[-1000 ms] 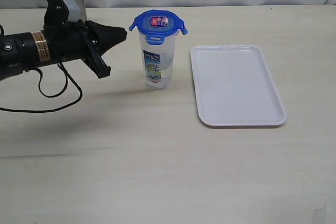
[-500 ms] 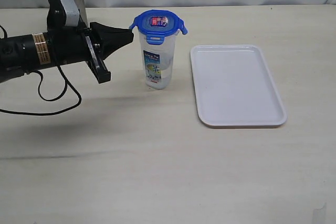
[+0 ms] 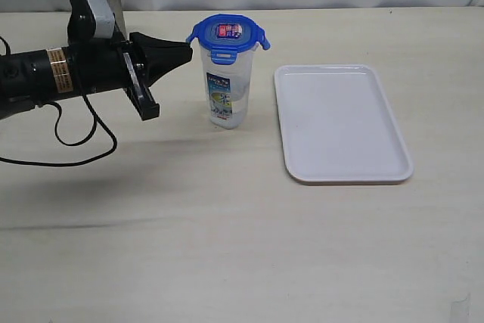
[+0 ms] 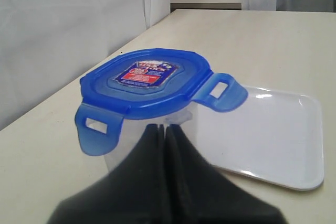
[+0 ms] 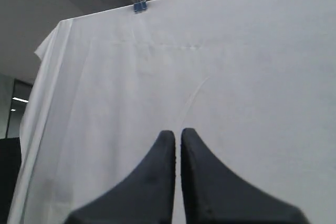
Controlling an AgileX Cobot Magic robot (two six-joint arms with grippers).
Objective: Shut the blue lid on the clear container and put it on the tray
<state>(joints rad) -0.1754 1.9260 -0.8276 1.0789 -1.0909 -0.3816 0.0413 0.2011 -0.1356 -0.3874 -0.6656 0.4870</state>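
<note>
The lid sits flat on top of the container. Its snap flaps flare outward and look not yet pressed down. The container stands upright on the table, so its long axis is vertical. It stands near the tray but apart from it, on the side toward the left arm.

The left gripper lies almost level, at the height of the lid. Its jaws are pressed together and hold nothing. The closed tip points straight at the lid's edge between two flaps. In the left wrist view the tip sits just below that edge, against the container's wall or very close to it; contact cannot be confirmed. The lid therefore lies directly ahead of the jaws and slightly above them.

The left arm is much the nearer. The right gripper is outside the exterior view; its jaws are closed on nothing and face a white curtain.
</note>
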